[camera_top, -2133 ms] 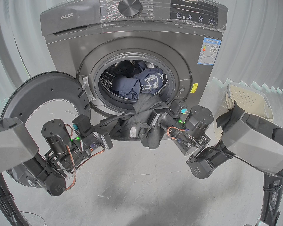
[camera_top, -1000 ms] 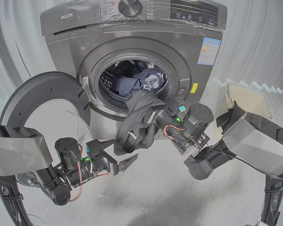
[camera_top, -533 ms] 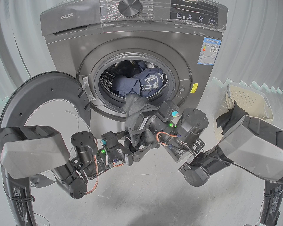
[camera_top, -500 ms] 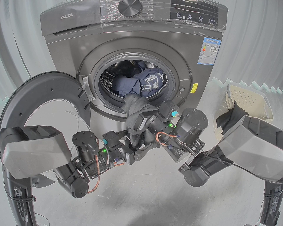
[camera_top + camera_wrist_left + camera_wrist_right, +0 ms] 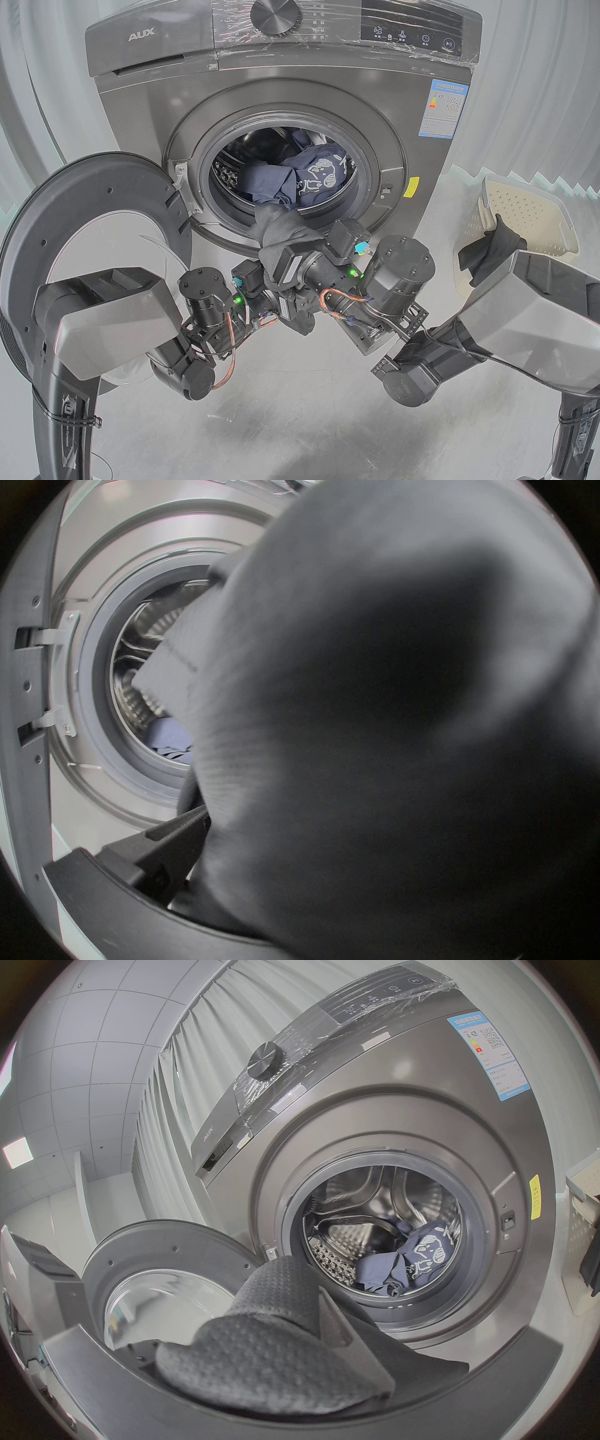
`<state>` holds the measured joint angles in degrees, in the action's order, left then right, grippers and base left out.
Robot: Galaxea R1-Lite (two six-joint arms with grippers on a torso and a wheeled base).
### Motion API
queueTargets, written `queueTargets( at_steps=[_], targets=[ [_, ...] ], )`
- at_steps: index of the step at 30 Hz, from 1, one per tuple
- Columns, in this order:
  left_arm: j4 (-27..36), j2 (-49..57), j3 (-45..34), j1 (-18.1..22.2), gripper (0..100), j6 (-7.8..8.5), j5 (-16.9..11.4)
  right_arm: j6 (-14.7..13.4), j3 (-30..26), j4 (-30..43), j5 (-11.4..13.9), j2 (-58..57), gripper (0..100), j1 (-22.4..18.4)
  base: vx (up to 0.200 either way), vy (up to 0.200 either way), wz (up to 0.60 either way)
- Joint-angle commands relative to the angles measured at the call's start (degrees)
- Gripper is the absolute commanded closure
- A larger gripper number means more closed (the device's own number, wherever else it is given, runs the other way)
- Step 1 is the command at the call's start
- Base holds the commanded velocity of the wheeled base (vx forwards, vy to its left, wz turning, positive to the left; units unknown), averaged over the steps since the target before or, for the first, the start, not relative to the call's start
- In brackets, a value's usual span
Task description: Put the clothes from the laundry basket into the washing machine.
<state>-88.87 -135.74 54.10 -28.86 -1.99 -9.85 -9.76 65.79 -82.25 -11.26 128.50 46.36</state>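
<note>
Moved: left claw (image 5: pixel 284 307) swings in from 8 o'clock, now under hanging dark garment (image 5: pixel 275 226); its grip cannot be told. Right claw (image 5: pixel 276 265) pinches garment at 6 o'clock lip of washing machine (image 5: pixel 281 94) opening. Tail likely needs pushing in.

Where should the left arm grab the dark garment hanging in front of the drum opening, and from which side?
Take the loose bunch of the dark garment drooping below the right gripper, coming from underneath on the robot's left; it hangs free, the top is held by that gripper in front of the drum.
</note>
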Motion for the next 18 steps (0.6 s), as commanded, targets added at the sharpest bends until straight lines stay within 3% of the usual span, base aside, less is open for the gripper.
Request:
queueTargets(
  at_steps=[1,3,4,16,18],
  targets=[
    [-0.08,-2.33,1.97,1.17,0,-0.12,0.97,-0.08,-0.05,-0.02,-0.07,-0.27,100,0.22,0.0,0.0,0.0],
    [-0.08,-2.33,1.62,1.7,0,-0.03,1.15,-0.08,-0.05,-0.02,-0.07,-0.27,100,0.22,0.0,0.0,0.0],
    [-0.08,-2.33,1.62,1.7,100,-0.03,1.15,-0.08,-0.05,-0.02,-0.07,-0.27,100,0.22,0.0,0.0,0.0],
    [-0.43,1.71,-1.72,4.6,100,-0.12,1.32,-1.22,-4.18,-0.1,-0.51,-0.97,100,-4.7,0.0,0.0,0.0],
    [-0.52,4.17,-3.3,4.95,100,-0.83,1.32,-1.31,-5.68,-0.1,-0.51,-0.53,100,-5.14,0.0,0.0,0.0]
  ],
)
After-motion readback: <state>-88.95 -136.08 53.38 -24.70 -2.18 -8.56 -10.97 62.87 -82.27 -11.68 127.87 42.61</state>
